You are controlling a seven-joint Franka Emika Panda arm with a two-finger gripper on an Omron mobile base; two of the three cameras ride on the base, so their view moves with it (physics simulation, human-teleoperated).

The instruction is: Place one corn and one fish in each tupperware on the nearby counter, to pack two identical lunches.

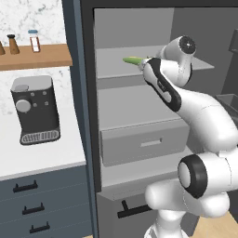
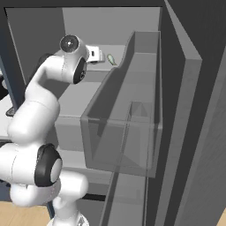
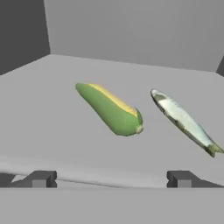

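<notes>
The hand (image 3: 111,178) is spread wide and holds nothing, its two dark tips low in the hand view, pointing across a grey fridge shelf (image 3: 52,131) at the green-husked corn (image 3: 111,109) and the fish (image 3: 183,120). Both lie out in the middle of the shelf, well back from its front edge, side by side but apart, each slanting the same way.

My worry is the approach. The cob is rounded and tapers to a point at its far end, so if the fingers close off-centre or across the taper it could squirt out or roll toward the fish. It also lies at an angle to the fingers, so I'd judge the wrist needs turning before closing. The fish is thin, slick-looking and silvery, lying just beside the cob; a wide sweep could nudge it aside. From the left base view the arm reaches deep into the open fridge, with the corn (image 1: 132,60) near the shelf's left end, so the forearm may clip the door frame or the shelf lip when pulling back.

The shelf looks smooth, flat and matte; the husk is glossy, with a strip of yellow kernels on top.
</notes>
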